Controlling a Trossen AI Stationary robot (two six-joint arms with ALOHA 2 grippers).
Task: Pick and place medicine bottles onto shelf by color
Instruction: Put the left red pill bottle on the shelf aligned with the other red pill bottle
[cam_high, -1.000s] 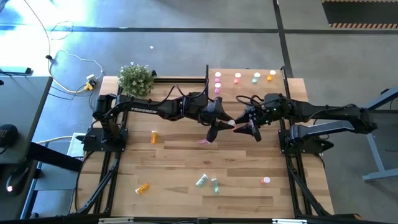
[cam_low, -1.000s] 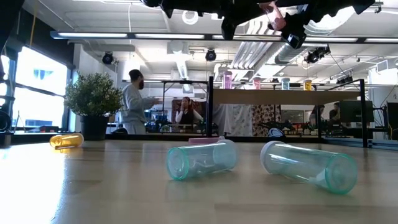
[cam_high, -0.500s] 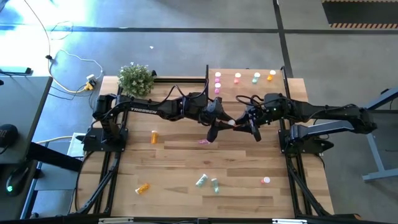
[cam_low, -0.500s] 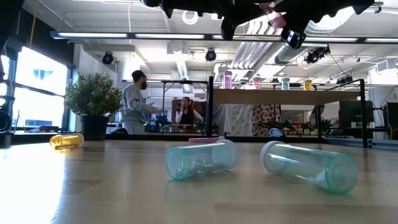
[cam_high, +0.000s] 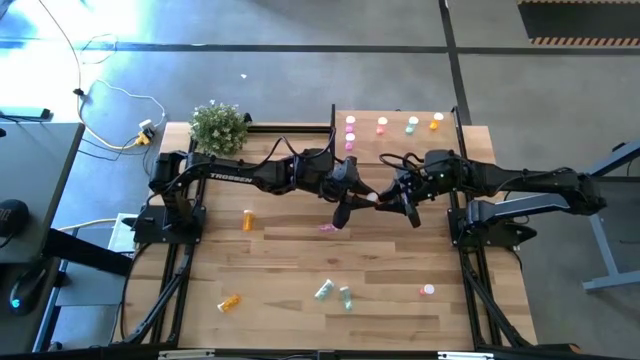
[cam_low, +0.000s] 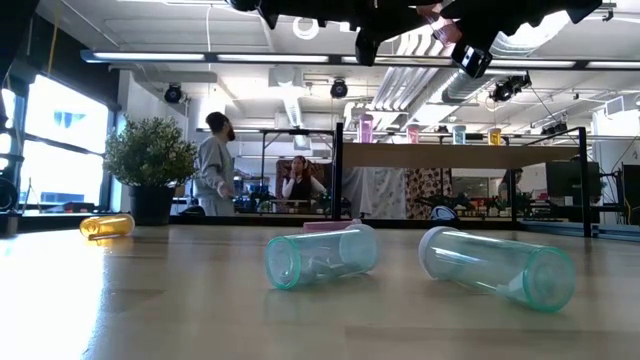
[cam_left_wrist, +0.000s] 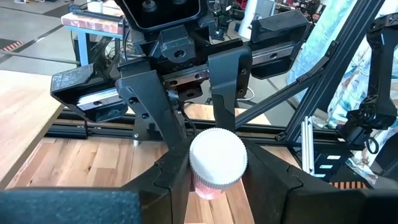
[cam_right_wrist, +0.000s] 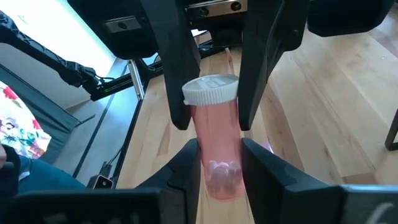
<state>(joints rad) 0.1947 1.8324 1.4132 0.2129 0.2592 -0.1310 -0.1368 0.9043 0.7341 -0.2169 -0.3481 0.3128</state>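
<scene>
A pink medicine bottle (cam_right_wrist: 219, 137) with a white cap hangs in mid-air over the table's middle, also seen in the high view as the bottle (cam_high: 372, 198). My left gripper (cam_left_wrist: 217, 180) and my right gripper (cam_right_wrist: 221, 165) meet there, both shut on it from opposite ends. The shelf (cam_high: 395, 140) stands at the far right and carries upright pink (cam_high: 350, 125), green (cam_high: 412, 124) and orange (cam_high: 437, 122) bottles. Loose bottles lie on their sides on the table: orange (cam_high: 247, 219), pale green (cam_high: 324, 290) and pink (cam_high: 428, 290). My left gripper pinches the bottle's cap end (cam_left_wrist: 217, 158) between its two fingers, one on each side. It comes about level from the table's left, the fingers lying along the bottle. The bottle is clear of the table, cap toward this arm. My right gripper pinches the pink body near its bottom end (cam_right_wrist: 221, 177) between its two fingers (cam_right_wrist: 189, 165). It comes from the table's right, slanting slightly down, fingers across the bottle. The bottle stays lifted clear, bridging the two grippers.
A potted plant (cam_high: 218, 127) stands at the far left corner. Another orange bottle (cam_high: 230, 300) and a second pale green one (cam_high: 345, 297) lie near the front. A small pink bottle (cam_high: 327, 228) lies under the grippers. People stand in the room beyond the table.
My right gripper has shut on the bottle's body while my left gripper kept its hold. Neither arm has shifted, and the bottle hangs where it was.
</scene>
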